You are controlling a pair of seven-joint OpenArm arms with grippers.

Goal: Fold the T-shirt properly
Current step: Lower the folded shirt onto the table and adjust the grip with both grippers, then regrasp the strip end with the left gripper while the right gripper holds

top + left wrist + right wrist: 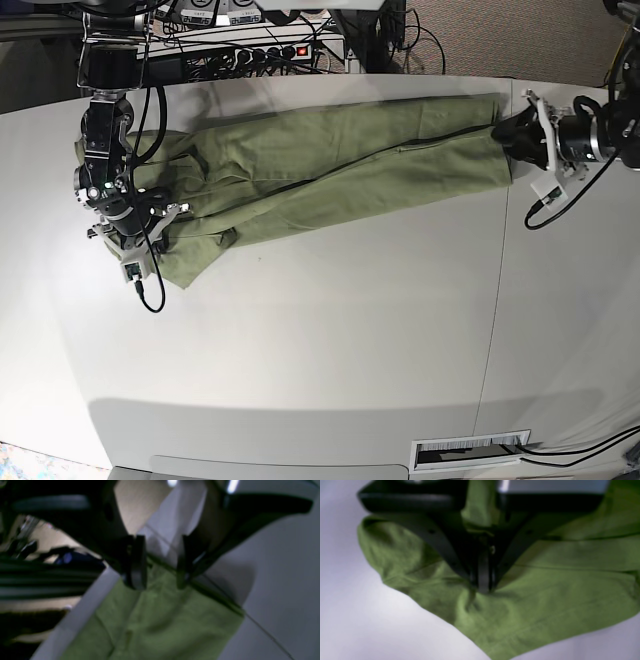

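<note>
The T-shirt (330, 165) lies folded lengthwise along the far edge of the table (330, 340). It is soft, light, limp cloth. My right gripper (483, 586) pinches its sleeve end; my left gripper (160, 580) stands part open at the hem corner, the best place to hold.

T-shirt (340, 160) — matt green cloth, table (330, 340) — smooth pale surface

A pale grey worktop (330, 340) fills most of the base view, with a thin seam running down its right part. The olive-green T-shirt (340, 160) lies directly on it, stretched in a long band across the upper part of the frame, wrinkled and bunched at the left end.
</note>
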